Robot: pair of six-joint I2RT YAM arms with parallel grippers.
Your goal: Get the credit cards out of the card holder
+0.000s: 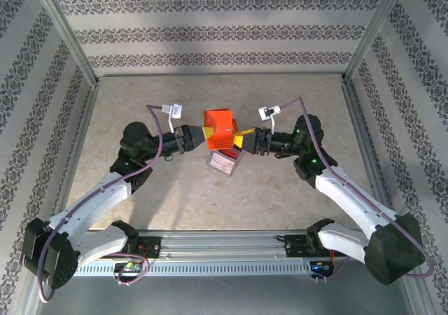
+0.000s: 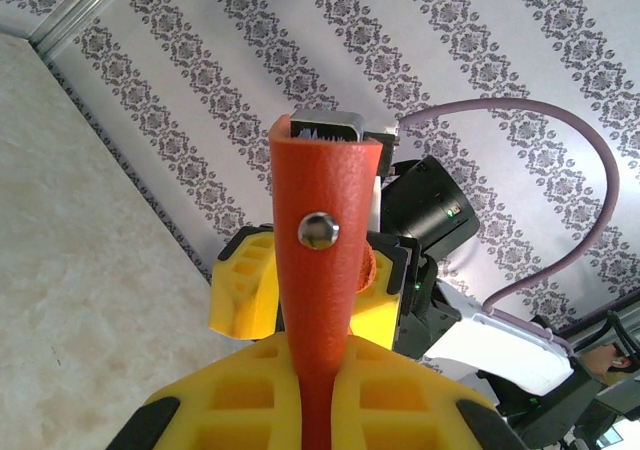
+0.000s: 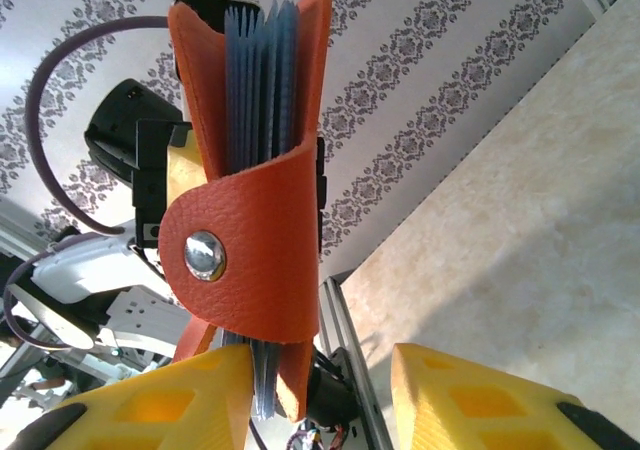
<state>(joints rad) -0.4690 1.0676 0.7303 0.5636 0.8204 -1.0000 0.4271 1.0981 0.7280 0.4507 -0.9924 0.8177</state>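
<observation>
Orange-red card holder [image 1: 221, 129], left hand [image 1: 205, 134] clamping it, right hand [image 1: 242, 141] spread

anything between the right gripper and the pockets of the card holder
Yes: the snap tab is wrapped across the grey-blue pockets of the card holder, right in front of the open right gripper.
</observation>
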